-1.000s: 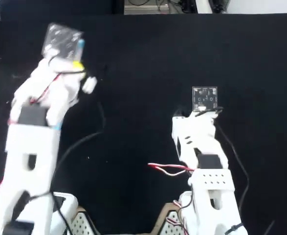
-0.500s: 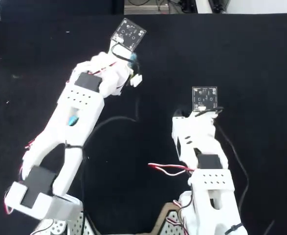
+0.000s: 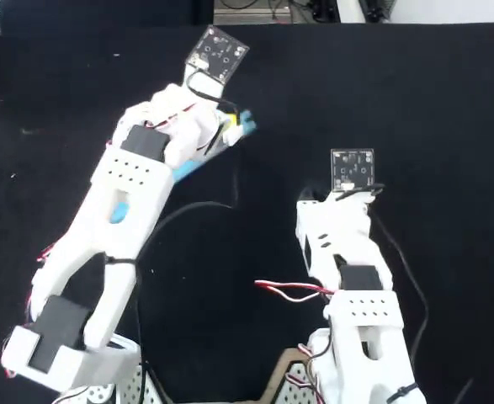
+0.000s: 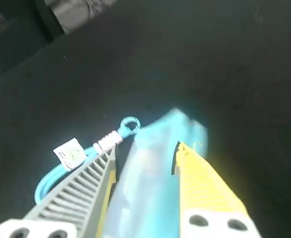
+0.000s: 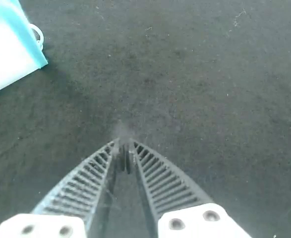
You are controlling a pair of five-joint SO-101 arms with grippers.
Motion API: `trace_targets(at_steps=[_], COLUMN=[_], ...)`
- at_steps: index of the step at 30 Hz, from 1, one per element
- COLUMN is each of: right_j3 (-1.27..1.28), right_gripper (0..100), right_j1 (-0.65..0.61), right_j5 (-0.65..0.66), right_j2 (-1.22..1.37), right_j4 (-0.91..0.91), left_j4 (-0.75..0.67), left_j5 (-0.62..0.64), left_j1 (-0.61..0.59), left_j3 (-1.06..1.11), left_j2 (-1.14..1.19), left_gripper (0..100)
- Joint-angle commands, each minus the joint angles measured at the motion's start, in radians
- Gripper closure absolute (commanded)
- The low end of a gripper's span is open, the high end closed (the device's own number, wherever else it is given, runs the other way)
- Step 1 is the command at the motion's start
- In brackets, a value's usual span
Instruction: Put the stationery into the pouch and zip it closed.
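Observation:
A pale blue translucent pouch (image 4: 150, 173) is loose between the open grey and yellow fingers of my left gripper (image 4: 145, 148). A blue cord loop (image 4: 129, 124) with a small white tag (image 4: 70, 152) hangs beside it. From above, the pouch (image 3: 198, 164) pokes out under the left arm, and the left gripper (image 3: 234, 130) sits at the table's back centre. My right gripper (image 5: 124, 148) is shut on nothing, low over the black mat. One corner of the pouch (image 5: 6, 49) lies ahead of it and off to one side.
The black mat (image 3: 432, 101) covers the table. The right arm (image 3: 347, 236) stands at centre right with its wrist camera board (image 3: 353, 168) on top. Red and white wires (image 3: 289, 290) stick out beside it. Behind the table's back edge is clutter (image 3: 255, 10).
The left arm has swung from the far left of the table toward the back centre, carrying the pouch. The right arm has not moved.

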Motion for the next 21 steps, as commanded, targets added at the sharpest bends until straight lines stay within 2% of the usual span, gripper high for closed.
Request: trace_targets(at_steps=[1, 6, 10, 13, 15, 17, 21], right_j3=[-0.008, -0.008, -0.008, -0.008, -0.008, -0.008, -0.005], right_gripper=[98.7, 98.7, 98.7, 98.7, 98.7, 98.7, 98.7], right_j1=[0.021, 0.018, 0.023, 0.023, 0.021, 0.017, 0.014], right_j5=[-0.005, -0.005, -0.005, -0.008, -0.011, -0.009, -0.006], right_j2=[-0.021, -0.021, -0.021, -0.022, -0.022, -0.022, -0.022], right_j4=[-0.023, -0.023, -0.017, -0.017, -0.017, -0.017, -0.021], left_j4=[-0.008, 0.083, 0.170, 0.272, 0.272, 0.242, 0.158], left_j5=[-0.003, -0.005, -0.009, -0.012, -0.011, -0.011, -0.011], left_j1=[0.016, 0.008, -0.035, -0.096, -0.142, -0.197, -0.337], left_j3=[-0.056, -0.094, -0.018, 0.058, 0.145, 0.254, 0.498], left_j2=[-0.109, -0.212, -0.281, -0.339, -0.382, -0.417, -0.532], left_gripper=[80, 80, 81, 88, 98, 95, 97])
